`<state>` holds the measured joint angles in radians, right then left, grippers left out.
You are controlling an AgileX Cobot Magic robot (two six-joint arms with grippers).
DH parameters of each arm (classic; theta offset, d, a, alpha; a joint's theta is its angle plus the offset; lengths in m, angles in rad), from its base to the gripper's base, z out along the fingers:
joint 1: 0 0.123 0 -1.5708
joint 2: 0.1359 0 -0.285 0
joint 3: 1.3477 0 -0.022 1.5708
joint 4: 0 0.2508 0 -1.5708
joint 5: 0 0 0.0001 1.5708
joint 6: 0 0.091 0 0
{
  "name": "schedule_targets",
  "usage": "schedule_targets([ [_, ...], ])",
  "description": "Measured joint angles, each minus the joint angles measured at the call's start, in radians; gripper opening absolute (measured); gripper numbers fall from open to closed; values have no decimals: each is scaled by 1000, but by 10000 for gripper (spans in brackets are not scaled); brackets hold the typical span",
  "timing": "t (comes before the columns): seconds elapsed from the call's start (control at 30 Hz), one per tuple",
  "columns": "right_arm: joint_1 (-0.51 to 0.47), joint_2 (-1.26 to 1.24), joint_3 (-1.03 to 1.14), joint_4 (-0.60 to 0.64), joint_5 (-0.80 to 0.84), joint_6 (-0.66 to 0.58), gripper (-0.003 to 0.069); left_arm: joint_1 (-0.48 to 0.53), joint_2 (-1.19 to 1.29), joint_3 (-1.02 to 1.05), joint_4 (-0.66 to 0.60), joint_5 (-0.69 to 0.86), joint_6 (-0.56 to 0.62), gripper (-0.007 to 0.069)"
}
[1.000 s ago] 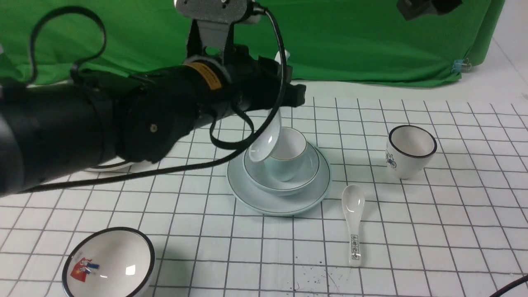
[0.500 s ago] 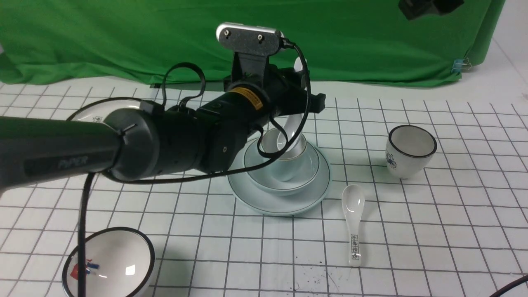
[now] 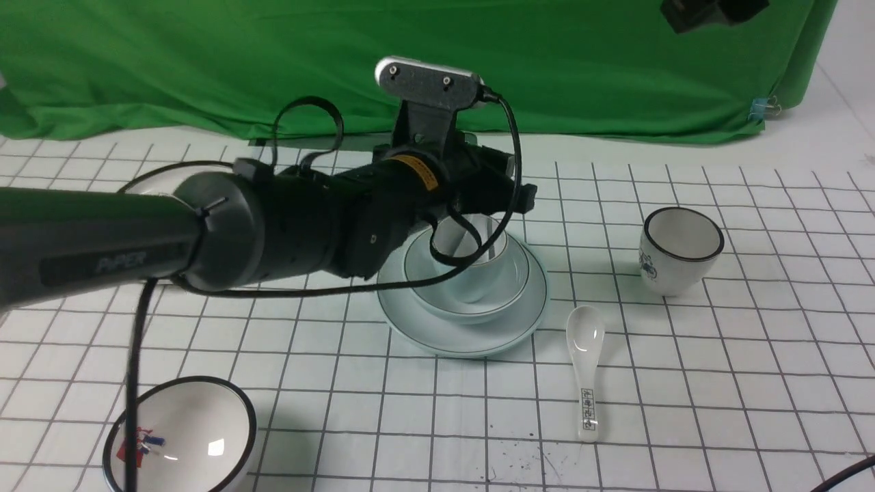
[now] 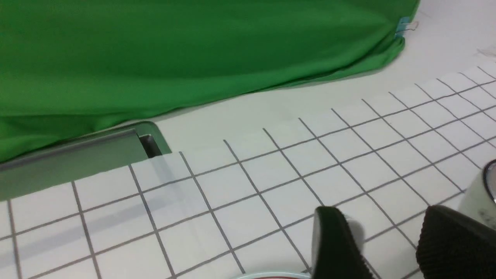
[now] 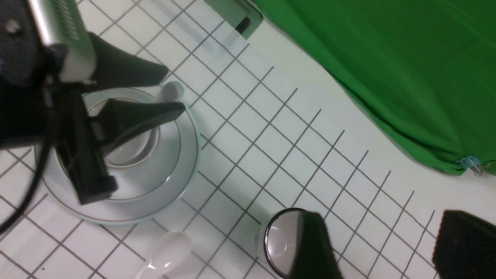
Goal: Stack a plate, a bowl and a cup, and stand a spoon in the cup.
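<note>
1. Starting at the near left of the white gridded desk [image 3: 683, 383], a white black-rimmed bowl with a red figure [image 3: 198, 424] sits alone, well apart from the action.
2. Behind the black left arm [image 3: 96, 239], a black-rimmed white plate [image 3: 164, 180] peeks out, mostly hidden.
3. The arm stretches across to the centre, and there's the stack. The plain pale blue-green round plate [image 3: 424, 328] lies flat on the desk, and the plain pale grey-blue glossy bowl [image 3: 514, 279] sits in it. The small pale blue-green handleless cup [image 3: 478, 283] stands upright inside the bowl.
4. The plain glossy white ceramic soup spoon [image 5: 170, 92] stands in the cup, leaning, its handle end up past the rim.
5. The left fingers [image 4: 333, 248] hover right over the cup, parted. The handle end sits in the gap between them, unclamped, so they hold nothing.
6. Just right of the plate, on the near side, a white spoon with black characters on its handle [image 3: 586, 362] lies flat.
7. Further right, a white black-rimmed cup with a blue drawing [image 3: 677, 256] stands upright, on its own.
8. The right fingers [image 5: 314, 248] hang above that cup, spread wide and empty.
</note>
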<state>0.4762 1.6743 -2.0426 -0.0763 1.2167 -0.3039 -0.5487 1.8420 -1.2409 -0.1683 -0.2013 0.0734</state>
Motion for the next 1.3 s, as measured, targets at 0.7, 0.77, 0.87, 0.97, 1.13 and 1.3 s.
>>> schedule_targets([
  [0.7, 0, -544, 553, 210, -508, 17, 442, 276, -1120, 532, 168, 840, -101, -36],
  [0.77, 0, -617, 684, 211, -643, 16, 442, 296, -1195, 592, 168, 840, -101, -36],
  [0.87, 0, -782, 914, 211, -893, 16, 442, 313, -1316, 666, 168, 840, -101, -36],
  [0.97, 0, -892, 1078, 211, -1063, 17, 442, 316, -1388, 684, 168, 840, -101, -36],
  [1.13, 0, -1017, 1265, 211, -1208, 17, 426, 317, -1448, 689, 168, 837, -101, -36],
  [1.3, 0, -1095, 1297, 211, -1180, 18, 158, 317, -1452, 689, 168, 837, -101, -31],
])
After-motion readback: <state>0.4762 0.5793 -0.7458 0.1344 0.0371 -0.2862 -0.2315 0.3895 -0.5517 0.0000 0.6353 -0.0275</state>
